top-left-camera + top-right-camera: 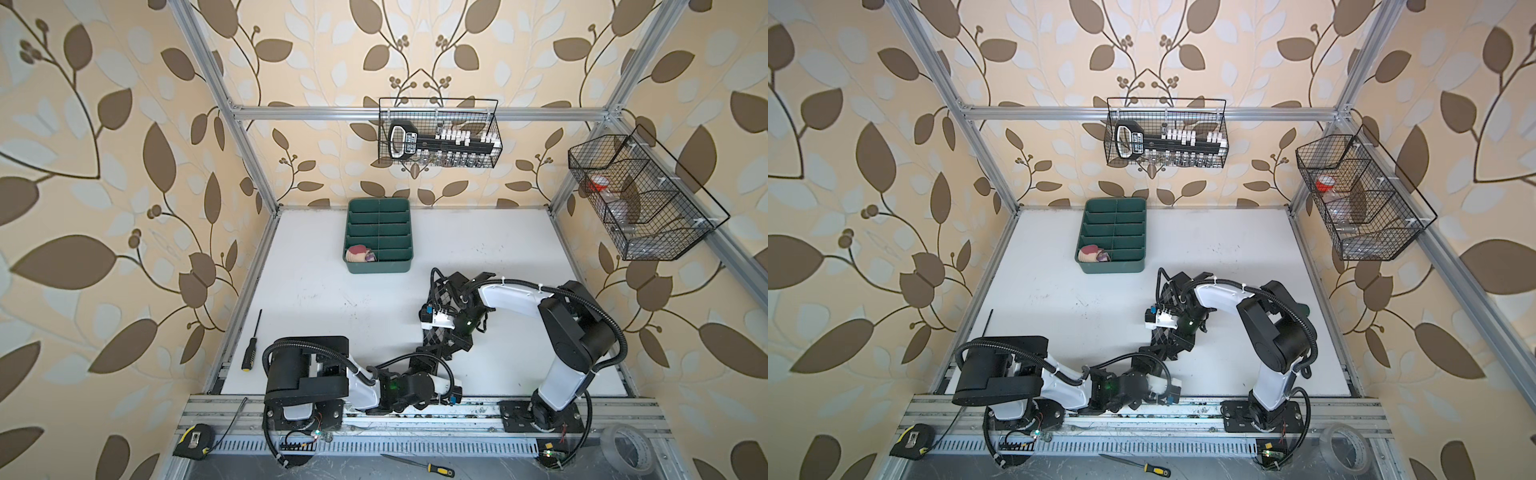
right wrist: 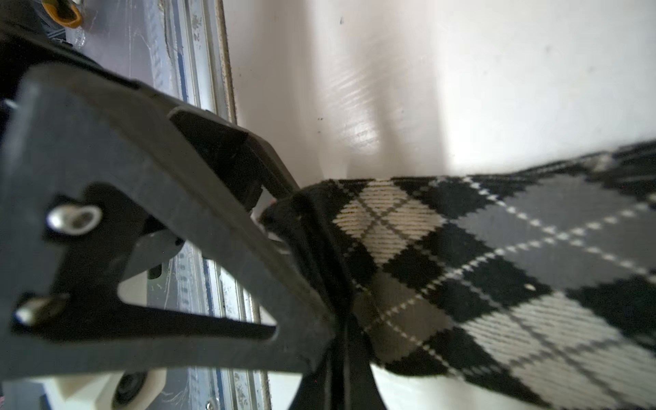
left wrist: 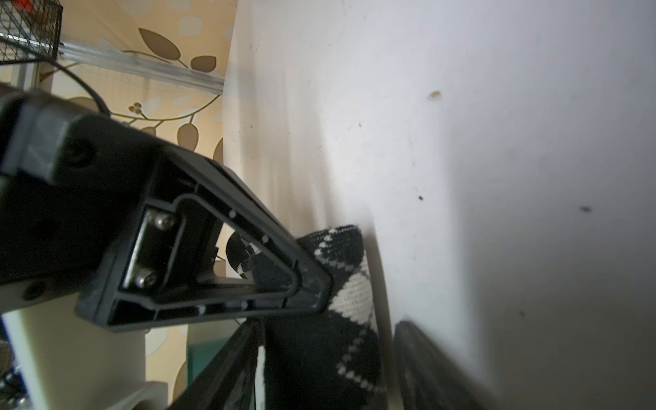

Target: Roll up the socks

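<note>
The black-grey-white argyle sock (image 1: 430,338) (image 1: 1160,336) lies stretched on the white table, its far end under the right arm. My right gripper (image 1: 451,353) (image 2: 346,337) is shut on the sock's (image 2: 497,248) near end, pinching a fold of fabric. My left gripper (image 1: 422,363) (image 3: 328,326) is open at the same end. Its fingers (image 3: 426,362) straddle the sock (image 3: 351,294), with a gap on one side. The beige and maroon sock (image 1: 360,253) (image 1: 1094,253) sits rolled in a front compartment of the green tray (image 1: 376,268).
A black screwdriver (image 1: 252,345) lies at the table's left edge. Two wire baskets (image 1: 440,137) (image 1: 636,199) hang on the back and right walls. A tape measure (image 1: 193,440), a yellow-handled screwdriver (image 1: 419,463) and a tape roll (image 1: 627,449) lie beyond the front rail.
</note>
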You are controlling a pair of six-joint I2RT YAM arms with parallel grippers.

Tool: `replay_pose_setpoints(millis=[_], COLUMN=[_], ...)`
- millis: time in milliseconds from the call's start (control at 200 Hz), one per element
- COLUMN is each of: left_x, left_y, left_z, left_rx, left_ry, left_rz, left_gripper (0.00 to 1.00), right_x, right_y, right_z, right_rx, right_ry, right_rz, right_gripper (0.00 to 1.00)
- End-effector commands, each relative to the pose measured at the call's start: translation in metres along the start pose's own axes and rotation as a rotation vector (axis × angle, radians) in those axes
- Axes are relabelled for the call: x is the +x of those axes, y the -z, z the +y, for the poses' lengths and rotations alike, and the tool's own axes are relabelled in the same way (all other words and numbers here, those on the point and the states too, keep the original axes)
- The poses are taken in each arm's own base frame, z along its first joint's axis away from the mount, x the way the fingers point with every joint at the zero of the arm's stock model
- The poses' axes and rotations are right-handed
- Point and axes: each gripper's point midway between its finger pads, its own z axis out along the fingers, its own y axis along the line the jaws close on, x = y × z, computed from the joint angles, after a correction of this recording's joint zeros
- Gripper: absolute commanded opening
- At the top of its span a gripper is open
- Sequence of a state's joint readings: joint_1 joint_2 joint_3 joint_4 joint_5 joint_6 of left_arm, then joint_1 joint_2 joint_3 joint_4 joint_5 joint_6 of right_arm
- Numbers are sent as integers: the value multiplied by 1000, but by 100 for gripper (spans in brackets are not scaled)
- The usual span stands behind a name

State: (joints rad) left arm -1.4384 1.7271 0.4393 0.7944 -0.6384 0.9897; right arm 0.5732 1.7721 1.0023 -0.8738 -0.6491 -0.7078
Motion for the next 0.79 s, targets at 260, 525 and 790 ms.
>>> replay_pose_setpoints(millis=[260, 525, 790], left_x=[39, 43, 40], left_y=[-2, -7, -7], left_z=[-43, -38, -27], left_rx=[76, 12, -19], left_ry=[-166, -173, -159], left_rz=[116, 146, 151], left_gripper=[60, 41, 24], right_x=[0, 0, 0], right_y=[10, 13, 13], right_z=[16, 19, 18], right_rx=[-35, -36, -25], right_ry=[39, 49, 51], right_rz=[-52, -63, -64], right_gripper=[0, 0, 0])
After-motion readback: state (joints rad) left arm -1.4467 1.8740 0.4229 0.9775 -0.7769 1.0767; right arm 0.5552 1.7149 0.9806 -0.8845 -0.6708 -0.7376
